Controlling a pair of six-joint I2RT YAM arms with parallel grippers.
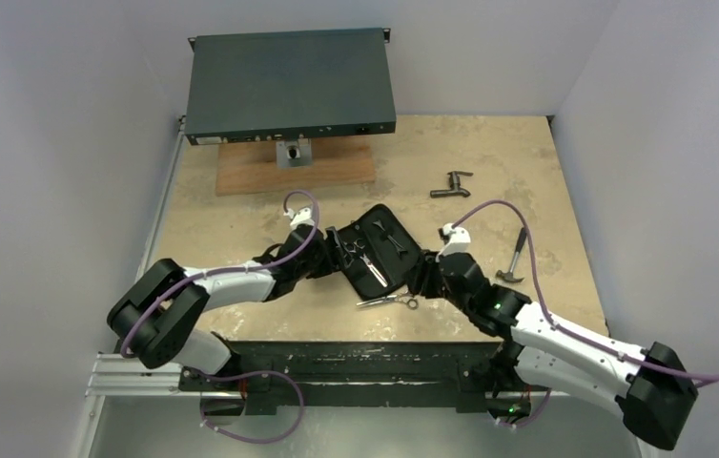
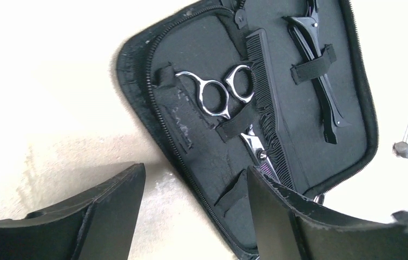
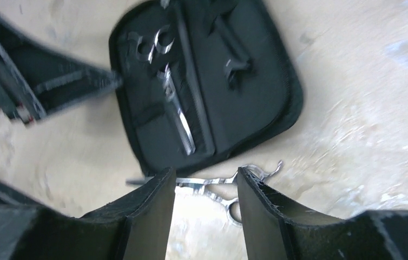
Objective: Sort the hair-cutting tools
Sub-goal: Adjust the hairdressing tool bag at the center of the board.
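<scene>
While our right gripper (image 3: 206, 176) hung part-open and empty over the loose scissors (image 1: 389, 301) just beside the case (image 3: 256, 103), our left gripper (image 2: 195, 170) gaped empty too; a skewed close could skid them away.

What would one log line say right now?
left gripper: open, at edge of open black zip case | right gripper: open over loose silver scissors | case holds strapped silver scissors, black toothed comb, black clip

Scissors (image 2: 253, 144), comb (image 2: 267, 81) and clip (image 2: 321, 92) lie in the case (image 2: 348, 141); loose scissors (image 3: 207, 181), seemingly, lie on the table (image 1: 489, 153) before it.
</scene>
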